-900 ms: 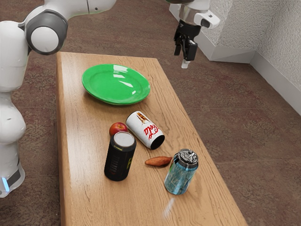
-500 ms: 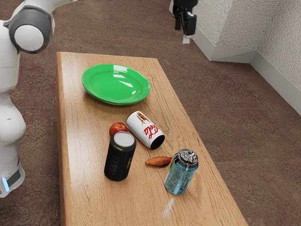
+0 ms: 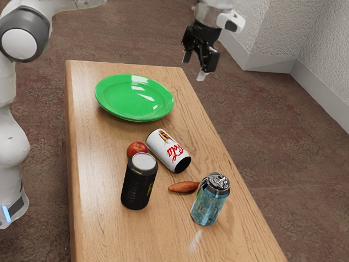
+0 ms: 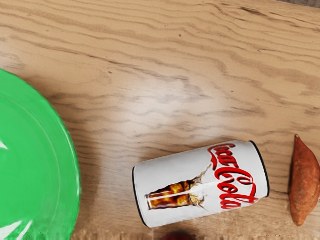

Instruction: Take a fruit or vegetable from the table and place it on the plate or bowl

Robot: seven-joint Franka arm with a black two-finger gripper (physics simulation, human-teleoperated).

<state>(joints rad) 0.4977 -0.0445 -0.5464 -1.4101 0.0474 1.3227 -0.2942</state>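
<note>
Sweet potato (image 3: 184, 187) lies flat on the worktop (image 3: 98, 164), long axis across its width; end effector (image 3: 195, 65) hangs with jaws apart, empty.

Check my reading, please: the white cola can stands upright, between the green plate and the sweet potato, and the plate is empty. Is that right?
One detail is wrong: the white cola can lies on its side, not upright, as the wrist view shows. The rest holds: it is between the green plate and the sweet potato, and the plate is empty.
</note>
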